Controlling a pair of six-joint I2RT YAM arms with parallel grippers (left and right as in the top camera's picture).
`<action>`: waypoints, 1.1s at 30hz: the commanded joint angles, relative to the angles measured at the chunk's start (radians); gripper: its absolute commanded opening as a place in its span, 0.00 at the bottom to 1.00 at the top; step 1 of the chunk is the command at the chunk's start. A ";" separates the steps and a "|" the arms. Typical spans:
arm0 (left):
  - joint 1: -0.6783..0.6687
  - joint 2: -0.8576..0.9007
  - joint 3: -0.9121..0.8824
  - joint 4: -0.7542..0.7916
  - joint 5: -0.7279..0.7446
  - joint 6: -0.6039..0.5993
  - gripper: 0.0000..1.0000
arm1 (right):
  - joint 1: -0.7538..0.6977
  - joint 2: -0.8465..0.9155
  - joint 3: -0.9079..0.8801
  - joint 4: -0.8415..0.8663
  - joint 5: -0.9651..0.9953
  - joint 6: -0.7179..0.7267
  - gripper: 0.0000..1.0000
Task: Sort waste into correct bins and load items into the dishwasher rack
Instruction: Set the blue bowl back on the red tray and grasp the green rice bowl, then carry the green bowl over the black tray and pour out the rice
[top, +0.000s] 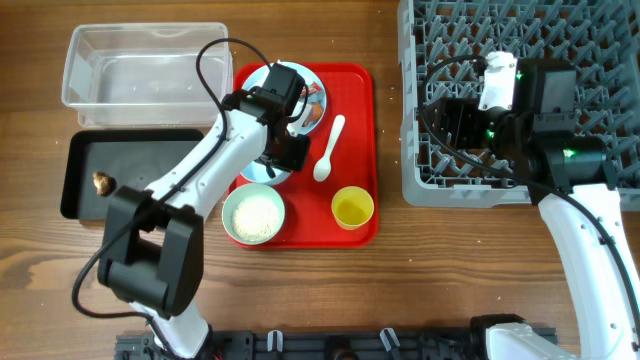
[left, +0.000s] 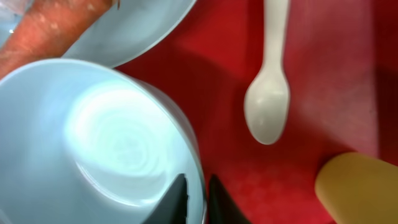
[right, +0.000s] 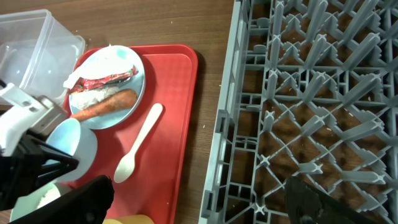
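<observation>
My left gripper (left: 196, 193) is shut on the rim of an empty pale blue bowl (left: 93, 137), one finger inside and one outside; it stands on the red tray (top: 350, 100). The light-blue plate (right: 127, 65) behind it holds the carrot piece (right: 102, 104), the red-and-white wrapper (right: 102, 79) and rice. The white spoon (top: 328, 150), the yellow cup (top: 352, 207) and a second bowl (top: 253, 214) full of rice are on the tray too. My right gripper (right: 199, 205) is open and empty above the near-left part of the grey rack (top: 580, 40).
The clear tub (top: 145, 65) stands empty at the back left. The black tray (top: 150, 160) in front of it holds the brown lump (top: 101, 182). My left arm reaches across from the black tray to the red tray.
</observation>
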 joint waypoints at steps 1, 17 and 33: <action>-0.003 0.024 -0.005 0.003 -0.049 -0.005 0.17 | 0.004 0.007 0.018 0.002 -0.016 0.015 0.91; -0.054 -0.022 0.124 -0.365 -0.047 -0.374 0.56 | 0.004 0.011 0.018 0.006 -0.016 0.014 0.91; -0.241 -0.021 -0.180 -0.185 -0.270 -0.580 0.40 | 0.004 0.039 0.018 -0.003 -0.016 0.014 0.91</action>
